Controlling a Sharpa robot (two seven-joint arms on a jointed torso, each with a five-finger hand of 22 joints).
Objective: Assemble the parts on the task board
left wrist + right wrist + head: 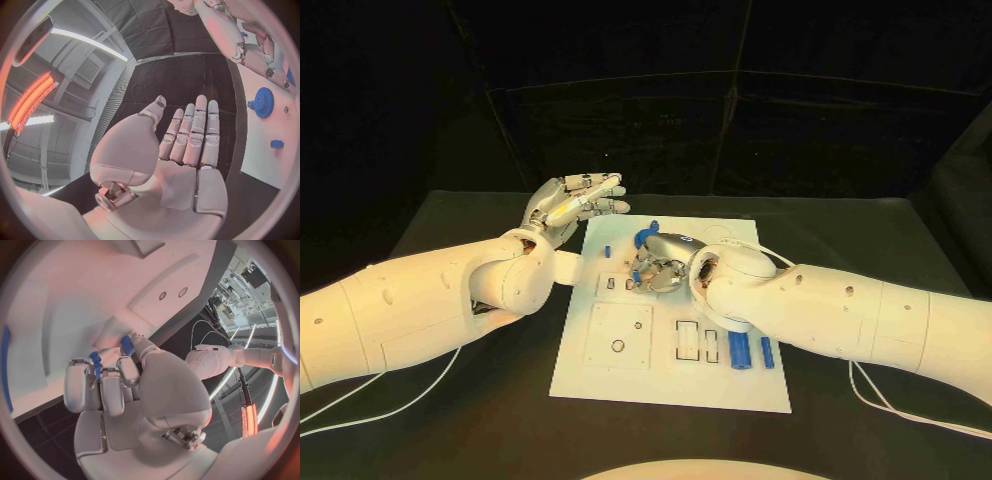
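Note:
The white task board (675, 385) lies in the middle of the black table. My right hand (664, 268) is low over the board's middle, its fingers (103, 385) curled around a small blue part (95, 364) that it holds against the board (94, 290). A blue gear (651, 236) sits just beyond that hand, and shows again as the blue gear (262, 102) on the board (262, 155). My left hand (578, 205) is raised off the board's far left corner, fingers (190, 132) straight and apart, holding nothing.
Two blue bars (738, 350) (766, 352) lie side by side near the board's right edge, beside rectangular slots (687, 340). A small blue piece (607, 250) (277, 144) stands near the left edge. A square recess with a ring (619, 338) is on the left half.

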